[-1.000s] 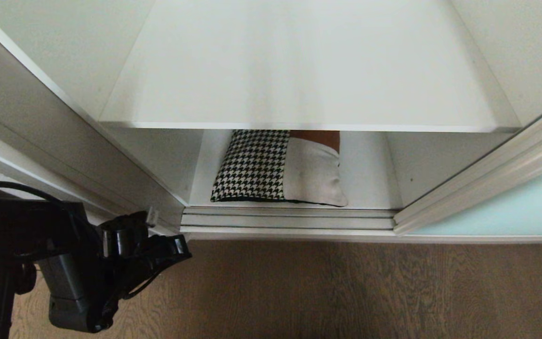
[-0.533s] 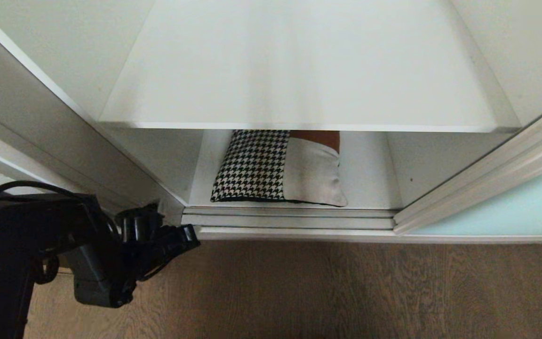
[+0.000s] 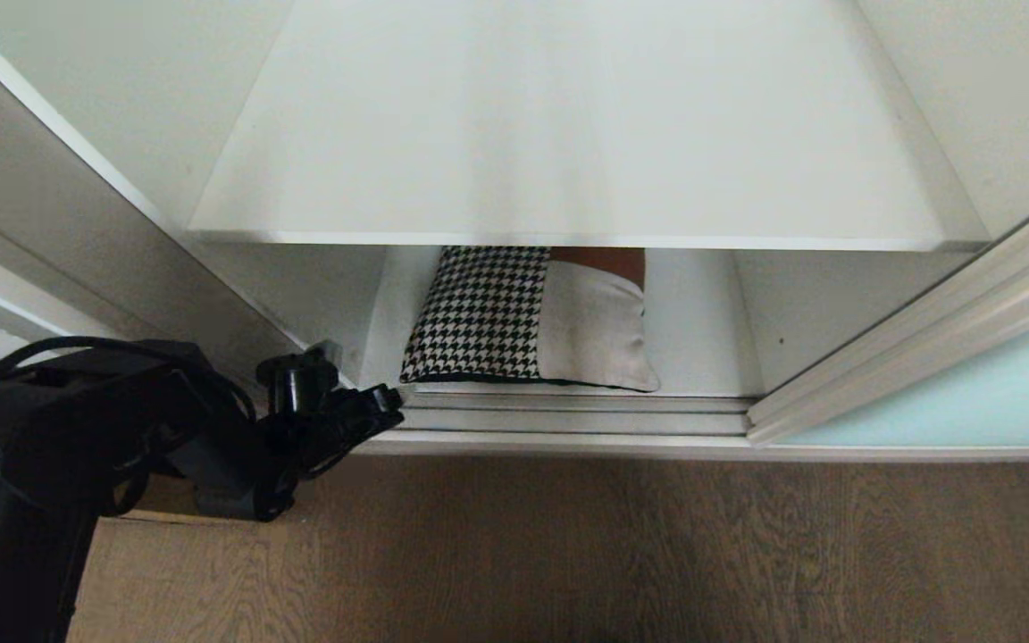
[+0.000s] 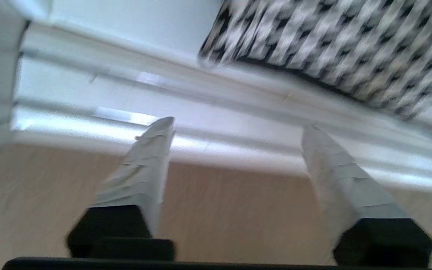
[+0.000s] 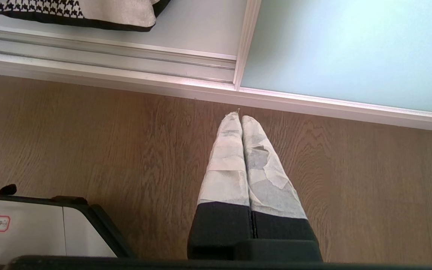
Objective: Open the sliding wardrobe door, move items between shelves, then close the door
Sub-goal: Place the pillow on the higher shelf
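**Cushion flat on the lowest shelf, my left gripper before it**

The cushion (image 3: pixel 528 317) lies flat on the bottom shelf (image 3: pixel 702 339), under the upper shelf (image 3: pixel 568 161). Its long axis runs left to right: houndstooth half at my left, grey-beige half at my right, brown strip toward the back. My left gripper (image 4: pixel 236 125) hangs with fingers spread apart, holding nothing, just before the door track (image 3: pixel 568 415). My right gripper (image 5: pixel 240 118) is pressed closed above the wooden floor (image 3: pixel 657 545). The sliding wardrobe door (image 3: pixel 952 397) stands at the right.
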`<state>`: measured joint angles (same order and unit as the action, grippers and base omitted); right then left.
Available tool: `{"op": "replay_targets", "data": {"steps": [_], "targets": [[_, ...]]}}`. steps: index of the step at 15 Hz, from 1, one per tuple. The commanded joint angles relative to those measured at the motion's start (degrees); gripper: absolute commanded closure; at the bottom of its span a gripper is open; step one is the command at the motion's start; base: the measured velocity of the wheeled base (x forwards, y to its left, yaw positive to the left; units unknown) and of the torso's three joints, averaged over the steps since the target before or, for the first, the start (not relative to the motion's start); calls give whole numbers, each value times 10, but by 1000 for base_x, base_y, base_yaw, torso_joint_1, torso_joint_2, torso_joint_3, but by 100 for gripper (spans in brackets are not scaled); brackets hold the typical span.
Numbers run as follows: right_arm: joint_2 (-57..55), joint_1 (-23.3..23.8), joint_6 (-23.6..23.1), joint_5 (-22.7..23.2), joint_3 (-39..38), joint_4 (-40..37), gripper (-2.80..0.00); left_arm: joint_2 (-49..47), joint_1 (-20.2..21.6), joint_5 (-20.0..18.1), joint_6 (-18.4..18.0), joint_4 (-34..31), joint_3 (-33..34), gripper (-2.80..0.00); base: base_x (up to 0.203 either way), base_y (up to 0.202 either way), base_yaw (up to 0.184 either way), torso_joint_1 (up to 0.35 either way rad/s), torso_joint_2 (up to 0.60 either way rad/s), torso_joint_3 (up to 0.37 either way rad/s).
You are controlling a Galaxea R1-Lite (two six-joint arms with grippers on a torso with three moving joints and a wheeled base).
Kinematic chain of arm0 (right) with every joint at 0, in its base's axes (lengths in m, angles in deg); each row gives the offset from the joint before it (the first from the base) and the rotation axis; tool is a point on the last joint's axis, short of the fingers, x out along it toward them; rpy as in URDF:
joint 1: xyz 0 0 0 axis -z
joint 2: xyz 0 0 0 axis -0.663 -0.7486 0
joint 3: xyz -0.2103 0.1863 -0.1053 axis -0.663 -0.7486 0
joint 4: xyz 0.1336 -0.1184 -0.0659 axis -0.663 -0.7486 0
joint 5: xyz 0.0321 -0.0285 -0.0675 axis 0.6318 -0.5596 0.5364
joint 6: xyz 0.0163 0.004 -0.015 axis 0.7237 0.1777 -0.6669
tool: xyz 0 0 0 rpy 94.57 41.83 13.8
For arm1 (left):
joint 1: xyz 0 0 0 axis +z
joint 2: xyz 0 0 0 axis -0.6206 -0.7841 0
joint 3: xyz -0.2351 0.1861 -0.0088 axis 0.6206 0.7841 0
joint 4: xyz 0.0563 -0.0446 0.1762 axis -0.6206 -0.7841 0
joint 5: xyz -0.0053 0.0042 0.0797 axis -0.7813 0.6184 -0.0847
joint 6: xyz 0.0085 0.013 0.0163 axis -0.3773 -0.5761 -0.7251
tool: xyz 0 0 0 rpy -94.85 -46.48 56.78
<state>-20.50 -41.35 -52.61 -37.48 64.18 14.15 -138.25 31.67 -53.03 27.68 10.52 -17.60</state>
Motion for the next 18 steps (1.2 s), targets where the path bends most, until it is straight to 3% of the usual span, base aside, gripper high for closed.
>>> {"op": "replay_targets", "data": {"steps": [1, 3, 9, 12, 15, 18], "targets": [[0, 0, 0, 0, 0, 0, 0, -16, -2, -1, 8, -8, -48, -280, 0, 0, 0, 0, 0, 0], [0, 0, 0, 0, 0, 0, 0, -25, -2, -10, 11, -22, -85, -280, 0, 0, 0, 0, 0, 0], [0, 0, 0, 0, 0, 0, 0, -62, -17, -97, 23, -82, -168, -280, 0, 0, 0, 0, 0, 0], [0, 0, 0, 0, 0, 0, 0, -101, -19, -93, 19, -124, -233, -280, 0, 0, 0, 0, 0, 0], [0, 0, 0, 0, 0, 0, 0, -104, -17, -85, 11, -142, -249, -280, 0, 0, 0, 0, 0, 0], [0, 0, 0, 0, 0, 0, 0, -108, -8, -78, -29, -164, -283, -280, 0, 0, 0, 0, 0, 0]]}}
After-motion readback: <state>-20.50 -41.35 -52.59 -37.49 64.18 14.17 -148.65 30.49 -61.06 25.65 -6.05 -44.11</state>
